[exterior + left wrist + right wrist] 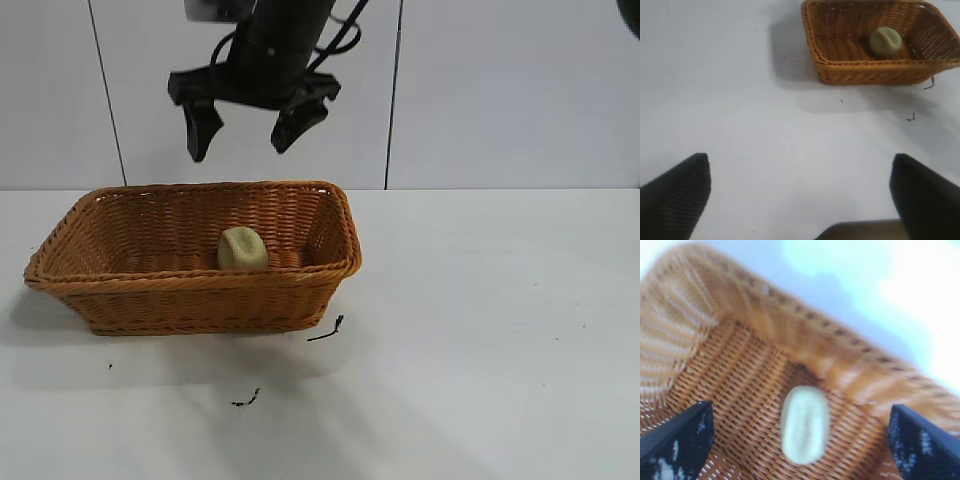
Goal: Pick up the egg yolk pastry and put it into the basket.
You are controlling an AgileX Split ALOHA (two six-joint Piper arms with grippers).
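Observation:
The egg yolk pastry [242, 249], a pale yellow-green puck, lies on the floor of the orange-brown wicker basket [190, 300], near its middle. My right gripper [240, 150] hangs open and empty well above the basket, over the pastry. In the right wrist view the pastry [805, 424] lies free on the weave [735, 385] between the spread fingers [685, 435], touching neither. My left gripper [800, 200] is open and empty over bare table, far from the basket [865, 70], and in its view the pastry [885, 41] lies inside the basket.
The white table [480, 330] stretches to the basket's right and front. Two small dark scraps [327, 329] [247, 399] lie on it just in front of the basket. A white panelled wall stands behind.

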